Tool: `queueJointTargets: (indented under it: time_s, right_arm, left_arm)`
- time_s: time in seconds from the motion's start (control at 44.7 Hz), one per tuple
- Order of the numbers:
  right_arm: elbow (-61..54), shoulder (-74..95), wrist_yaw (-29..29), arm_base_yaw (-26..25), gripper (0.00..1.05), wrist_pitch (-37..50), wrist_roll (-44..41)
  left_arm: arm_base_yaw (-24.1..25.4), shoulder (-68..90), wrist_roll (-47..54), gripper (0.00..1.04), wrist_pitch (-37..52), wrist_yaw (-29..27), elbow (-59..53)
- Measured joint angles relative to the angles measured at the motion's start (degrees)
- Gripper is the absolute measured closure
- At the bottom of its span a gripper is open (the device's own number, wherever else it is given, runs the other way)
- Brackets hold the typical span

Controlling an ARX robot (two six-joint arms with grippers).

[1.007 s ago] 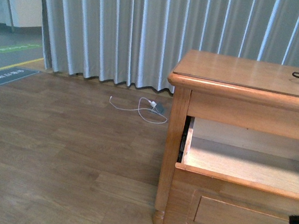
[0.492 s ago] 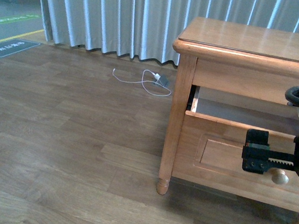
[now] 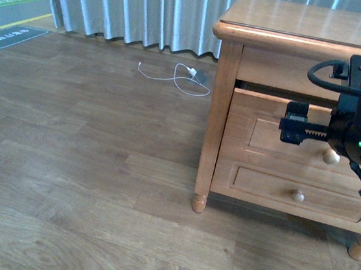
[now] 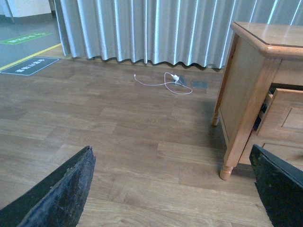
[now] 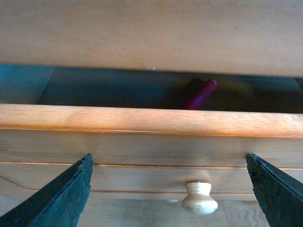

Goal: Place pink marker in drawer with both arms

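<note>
Far left on the floor: a dark blue floor sign (image 3: 9,36) with pale lettering, plus a green patch (image 3: 14,1) behind it with writing too. Both too small and blurry to read. No brand or label visible anywhere else.

Moving right: grey curtain (image 3: 136,6) along the back, and a white cable (image 3: 174,77) with a little charger lying loose on the wood floor (image 3: 84,182), well apart from everything.

Left gripper (image 4: 171,149): spread wide, nothing between its fingers (image 4: 66,189), just hanging over bare floor off to the side of the dresser (image 3: 219,113).

Then the drawer (image 3: 254,117), top one, open only a crack. Pink marker (image 5: 199,97) already lying inside, visible through the gap in the right wrist view, back in the shadow, a bit tilted.

Right gripper (image 5: 168,158): released, fingers well apart, parked right in front of the drawer face with the pale knob (image 5: 199,197) between and below them. Not gripping the knob, and hard to say if touching the front at all.

So, roughly: placing part looks done, marker in. Left to do, probably: push that last sliver shut and pull both arms clear. Second drawer (image 3: 297,195) underneath shut and not involved.
</note>
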Motion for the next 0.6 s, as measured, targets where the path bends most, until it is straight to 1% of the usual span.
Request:
queueJointTargets:
  time_s: [0.291, 0.604]
  right_arm:
    - [6.7, 5.4, 0.8, -1.4, 0.09, 1.5, -0.2]
    - [6.9, 6.5, 0.1, -1.7, 0.09, 3.2, -1.6]
  left_arm:
    - [0.0, 0.0, 0.0, 0.06, 0.0, 0.0, 0.0]
    - [0.0, 0.0, 0.0, 0.06, 0.0, 0.0, 0.0]
